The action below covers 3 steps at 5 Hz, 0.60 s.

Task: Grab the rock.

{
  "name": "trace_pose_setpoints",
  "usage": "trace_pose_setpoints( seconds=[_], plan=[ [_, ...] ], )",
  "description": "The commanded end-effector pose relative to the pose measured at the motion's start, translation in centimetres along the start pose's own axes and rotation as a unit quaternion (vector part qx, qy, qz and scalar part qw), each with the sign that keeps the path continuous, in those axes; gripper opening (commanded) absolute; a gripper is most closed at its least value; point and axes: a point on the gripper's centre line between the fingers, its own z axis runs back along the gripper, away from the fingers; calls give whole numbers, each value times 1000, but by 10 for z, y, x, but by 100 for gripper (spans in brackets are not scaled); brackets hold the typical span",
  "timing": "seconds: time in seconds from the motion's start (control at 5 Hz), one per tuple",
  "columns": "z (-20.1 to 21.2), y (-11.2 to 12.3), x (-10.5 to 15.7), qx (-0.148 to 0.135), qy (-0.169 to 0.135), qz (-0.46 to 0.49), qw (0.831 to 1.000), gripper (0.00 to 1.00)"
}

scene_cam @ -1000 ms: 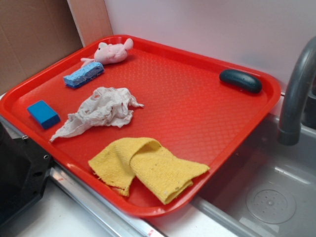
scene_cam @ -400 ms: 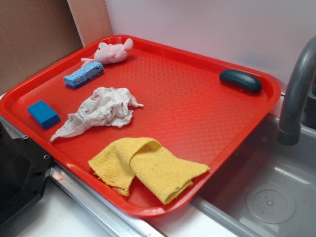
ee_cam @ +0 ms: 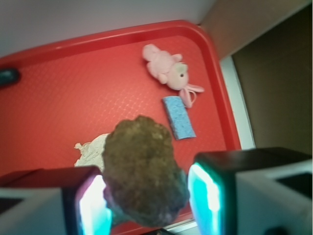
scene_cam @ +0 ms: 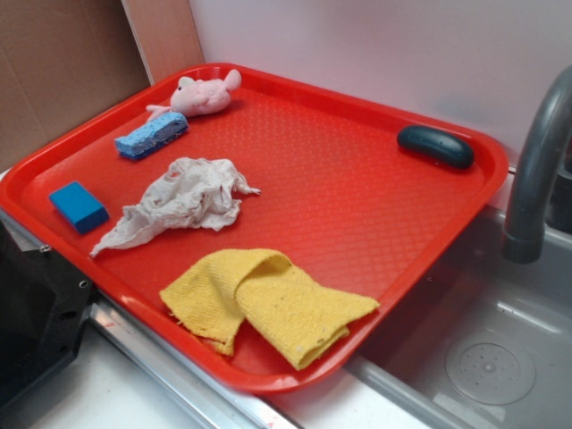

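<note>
Two fingers point(ee_cam: 88, 205) of the gripper point(ee_cam: 146, 200) clamp the rock point(ee_cam: 143, 171) above the tray point(ee_cam: 98, 39). Rock hides most of the rag point(ee_cam: 90, 149); no writing shows.

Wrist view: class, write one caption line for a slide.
Rock held between the jaws above the red tray, with the pink plush and blue sponge below.

The rock point(ee_cam: 143, 172) hides most of the white rag point(ee_cam: 91, 150); the hand point(ee_cam: 145, 198) is cut off below.
</note>
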Motion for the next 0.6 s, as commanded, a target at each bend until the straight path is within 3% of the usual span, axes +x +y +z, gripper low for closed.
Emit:
trace_pose_setpoints(
  seconds=[0.0, 0.4],
  plan=[
    [1, -22, -29, 4, -13, -25, 1000, 0],
    [-1, -13, -38, -13, -6, -24, 1000, 0]
  ],
)
